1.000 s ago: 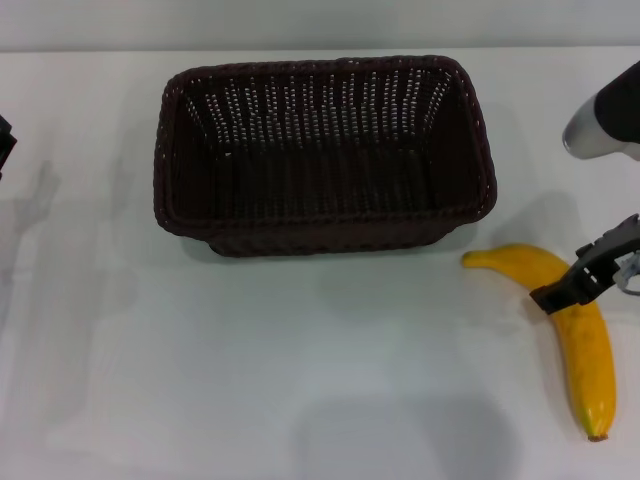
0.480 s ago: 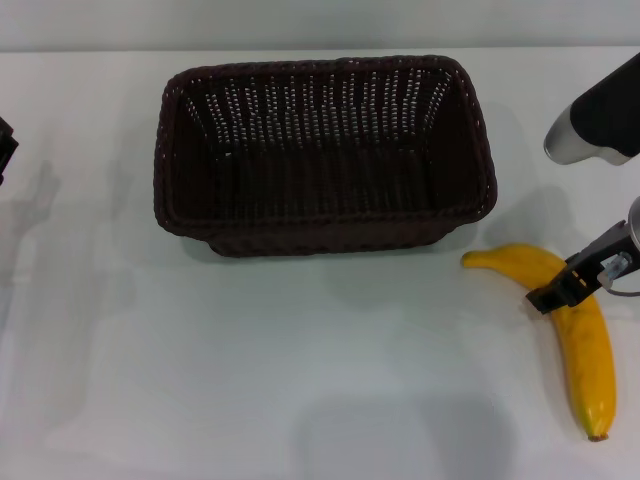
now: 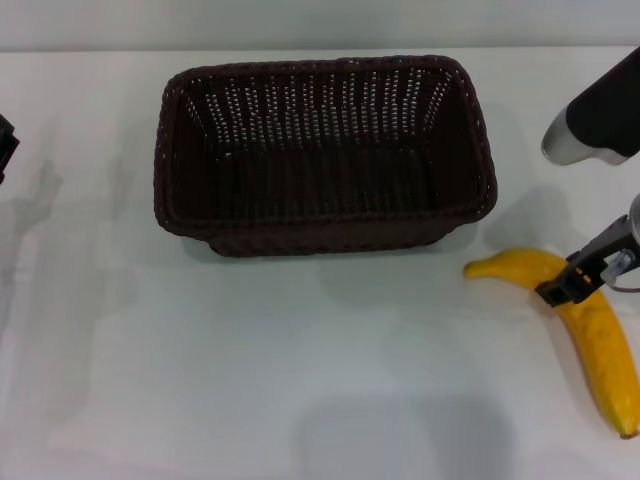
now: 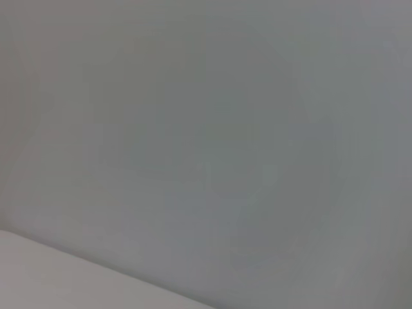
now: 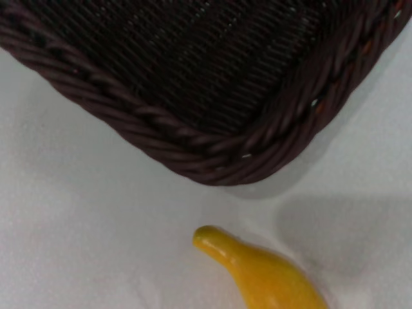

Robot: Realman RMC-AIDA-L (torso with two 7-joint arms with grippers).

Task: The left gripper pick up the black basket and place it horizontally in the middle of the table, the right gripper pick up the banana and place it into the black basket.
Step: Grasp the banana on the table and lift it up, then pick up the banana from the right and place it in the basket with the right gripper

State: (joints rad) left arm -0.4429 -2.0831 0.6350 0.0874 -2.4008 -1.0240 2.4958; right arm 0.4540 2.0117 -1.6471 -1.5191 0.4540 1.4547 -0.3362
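Observation:
The black basket [image 3: 322,238] stands lengthwise across the middle of the white table [image 3: 240,380], open side up and empty. The yellow banana [image 3: 603,352] lies to its right, near the table's right edge, stem end pointing at the basket. My right gripper [image 3: 574,281] sits across the banana's upper part, and one black finger shows over it. The right wrist view shows a basket corner [image 5: 193,138] and the banana's stem end [image 5: 257,273] close beside it. My left gripper [image 3: 4,146] is parked at the far left edge, only partly seen.
The right arm's silver and black body [image 3: 600,118] hangs over the table's right side, beyond the banana. The left wrist view shows only a plain grey surface.
The banana has shifted to the right together with my right gripper, and its far end has swung towards the right edge. The basket and the left arm have not moved.

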